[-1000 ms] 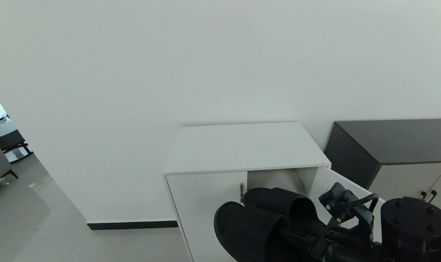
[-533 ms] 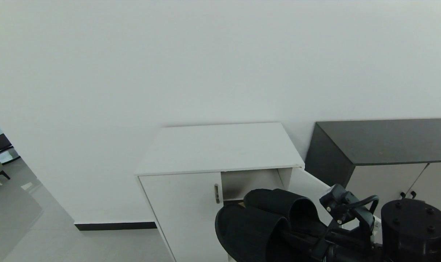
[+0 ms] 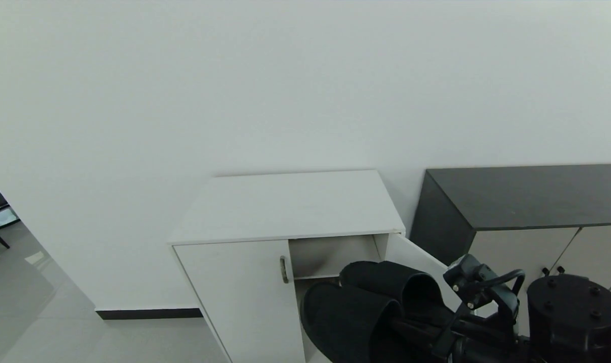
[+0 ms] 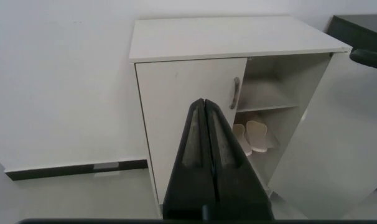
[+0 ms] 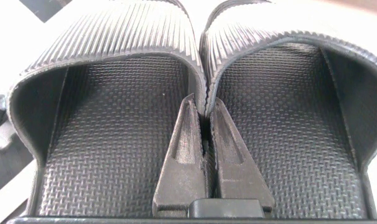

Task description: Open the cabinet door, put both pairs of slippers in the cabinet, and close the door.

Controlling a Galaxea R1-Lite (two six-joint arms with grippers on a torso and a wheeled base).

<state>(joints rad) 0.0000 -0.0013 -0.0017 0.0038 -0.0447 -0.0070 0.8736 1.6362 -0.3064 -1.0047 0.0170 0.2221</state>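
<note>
light: bright, even | shadows: soft, inside cabinet (image 3: 285,206) | floor (image 3: 28,297): faint sheen

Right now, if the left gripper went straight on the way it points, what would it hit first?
Probably the closed door of the cabinet, beside its handle; the left gripper aims there, though depth is unclear.

Left gripper (image 4: 204,107), fingers pressed together, right gripper (image 5: 204,107), fingers pinching black slippers (image 5: 107,137) between them

a dark-topped sideboard (image 3: 527,194) stands against the white wall (image 3: 285,91).
</note>
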